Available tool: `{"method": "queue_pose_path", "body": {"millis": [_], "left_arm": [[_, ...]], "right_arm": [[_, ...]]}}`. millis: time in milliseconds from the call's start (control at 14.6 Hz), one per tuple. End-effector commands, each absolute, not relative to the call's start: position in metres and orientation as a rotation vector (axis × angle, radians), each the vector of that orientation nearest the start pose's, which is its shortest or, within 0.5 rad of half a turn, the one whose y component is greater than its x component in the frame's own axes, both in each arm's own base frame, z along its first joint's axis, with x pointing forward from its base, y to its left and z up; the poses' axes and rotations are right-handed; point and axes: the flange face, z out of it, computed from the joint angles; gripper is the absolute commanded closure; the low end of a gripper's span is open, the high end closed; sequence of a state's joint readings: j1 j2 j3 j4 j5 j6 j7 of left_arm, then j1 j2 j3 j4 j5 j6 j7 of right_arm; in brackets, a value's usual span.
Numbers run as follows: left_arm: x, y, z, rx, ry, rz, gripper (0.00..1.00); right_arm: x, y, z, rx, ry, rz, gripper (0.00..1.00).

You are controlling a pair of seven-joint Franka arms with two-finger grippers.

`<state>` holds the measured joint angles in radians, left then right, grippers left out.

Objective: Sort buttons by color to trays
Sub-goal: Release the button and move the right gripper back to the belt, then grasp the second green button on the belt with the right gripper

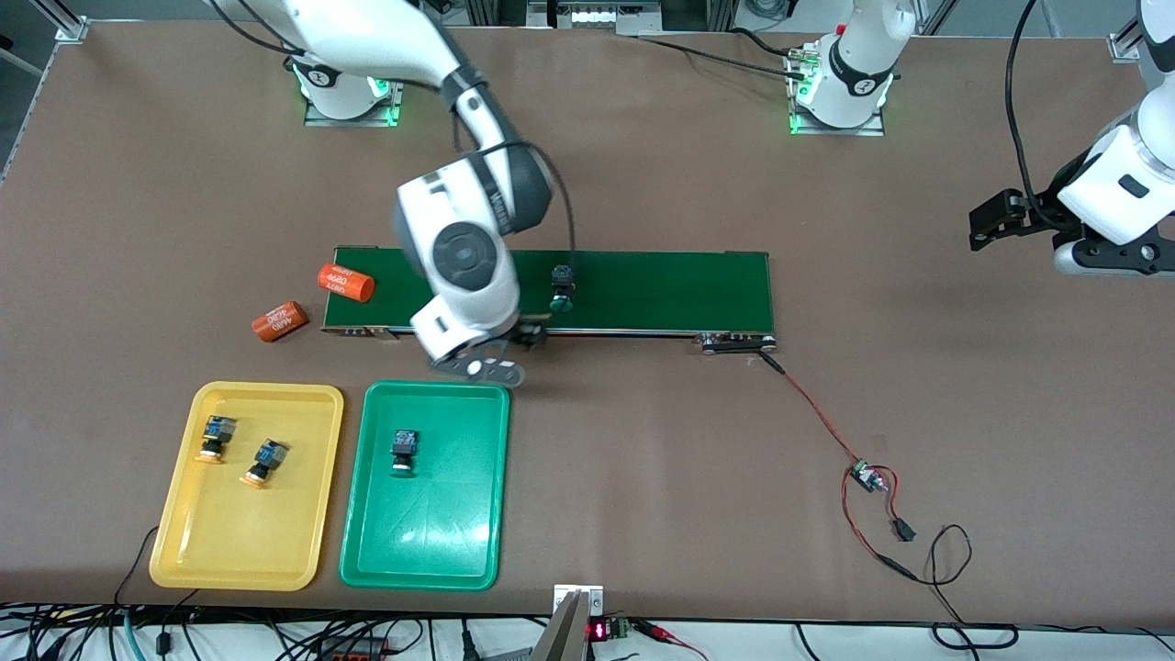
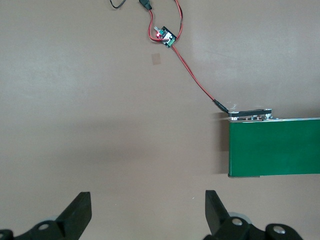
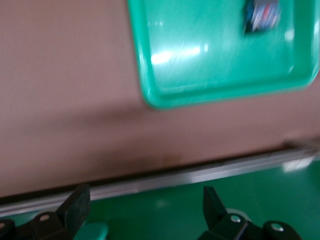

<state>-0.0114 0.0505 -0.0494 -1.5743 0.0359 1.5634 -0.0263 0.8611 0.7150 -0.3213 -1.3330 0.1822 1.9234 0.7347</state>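
Note:
A green-capped button (image 1: 561, 289) lies on the dark-green conveyor belt (image 1: 661, 285). My right gripper (image 1: 525, 336) hangs open over the belt's front edge, just beside that button. In the right wrist view the gripper (image 3: 145, 205) holds nothing, and the green cap (image 3: 92, 232) shows next to one fingertip (image 3: 75, 205). The green tray (image 1: 436, 551) holds one green-capped button (image 1: 403, 452). Two yellow-capped buttons (image 1: 214, 439) (image 1: 264, 462) lie in the yellow tray (image 1: 229, 542). My left gripper (image 1: 996, 220) waits open over bare table past the belt's end, with nothing between its fingers (image 2: 147, 210).
Two orange cylinders (image 1: 346, 282) (image 1: 278, 321) lie at the belt's end toward the right arm. From the belt's motor end (image 1: 734, 342) red and black wires run to a small circuit board (image 1: 863, 477), which also shows in the left wrist view (image 2: 166, 38).

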Motion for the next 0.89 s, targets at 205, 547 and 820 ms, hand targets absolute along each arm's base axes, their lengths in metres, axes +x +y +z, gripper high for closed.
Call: {"method": "queue_pose_path", "body": {"millis": [205, 547, 820], "left_arm": [[0.565, -0.033, 0.600, -3.085, 0.098, 0.096, 0.00], [0.565, -0.033, 0.600, -3.085, 0.098, 0.094, 0.00], [0.565, -0.032, 0.600, -3.085, 0.100, 0.096, 0.00]], "right_arm": [[0.518, 0.469, 0.295, -3.270, 0.444, 0.194, 0.00], [0.494, 0.468, 0.263, -3.332, 0.358, 0.249, 0.00], [0.485, 0.453, 0.267, -3.339, 0.261, 0.305, 0.34]]}}
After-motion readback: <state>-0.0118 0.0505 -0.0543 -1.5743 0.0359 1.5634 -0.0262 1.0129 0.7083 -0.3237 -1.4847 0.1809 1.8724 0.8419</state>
